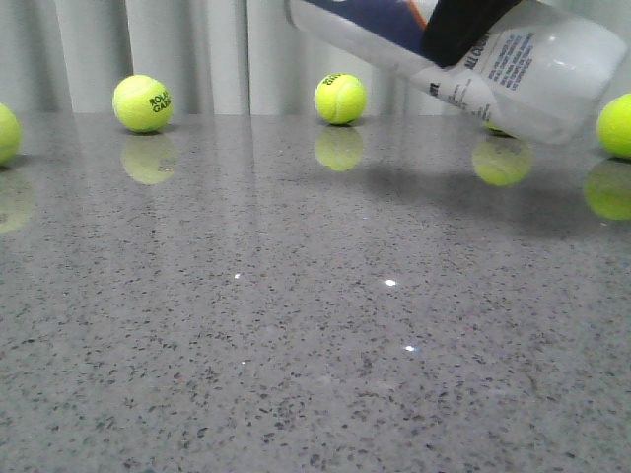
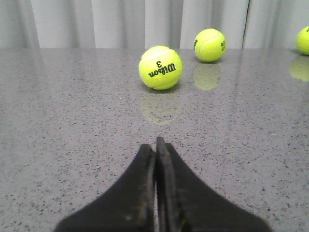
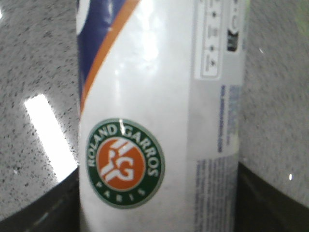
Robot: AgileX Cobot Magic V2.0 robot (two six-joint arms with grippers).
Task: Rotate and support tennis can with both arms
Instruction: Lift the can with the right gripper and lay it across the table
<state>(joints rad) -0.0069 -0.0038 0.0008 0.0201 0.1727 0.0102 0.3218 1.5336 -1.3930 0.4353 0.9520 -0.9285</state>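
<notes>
Left pincer (image 2: 155, 145) closed, empty, tennis ball (image 2: 160, 67) ahead on table (image 2: 58, 125)

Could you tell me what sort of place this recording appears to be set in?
Probably a staged test bench rather than a home or court: a grey speckled stone-look tabletop, a plain pale curtain as backdrop, and tennis balls spaced out along the far edge, with the tennis can held aloft.

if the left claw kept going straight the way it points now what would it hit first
Probably the nearest tennis ball, the one printed Wilson 3. The left claw is shut and low over the table, with only bare surface between its tips and that ball, though the depth is hard to judge.
</notes>
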